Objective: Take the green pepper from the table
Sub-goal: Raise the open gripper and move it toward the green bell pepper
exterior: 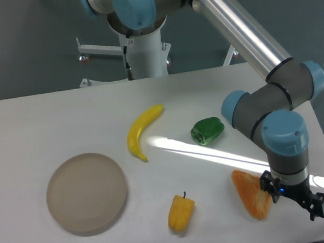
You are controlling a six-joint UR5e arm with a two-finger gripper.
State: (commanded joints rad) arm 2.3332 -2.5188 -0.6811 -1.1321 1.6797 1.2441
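The green pepper (207, 131) is small, glossy and dark green, and lies on the white table (47, 121) right of centre, beside a bright strip of light. My gripper (294, 199) hangs well above the table near its front right corner, well in front of the pepper and to its right. Its dark fingers (271, 191) stand spread apart with nothing between them, so it is open. The left finger appears in the picture close to an orange wedge-shaped piece (251, 201).
A yellow banana (141, 131) lies left of the green pepper. A yellow pepper (181, 212) with a dark stem sits near the front edge. A round tan plate (87, 192) is at the front left. My arm's elbow (274, 99) hangs right of the green pepper.
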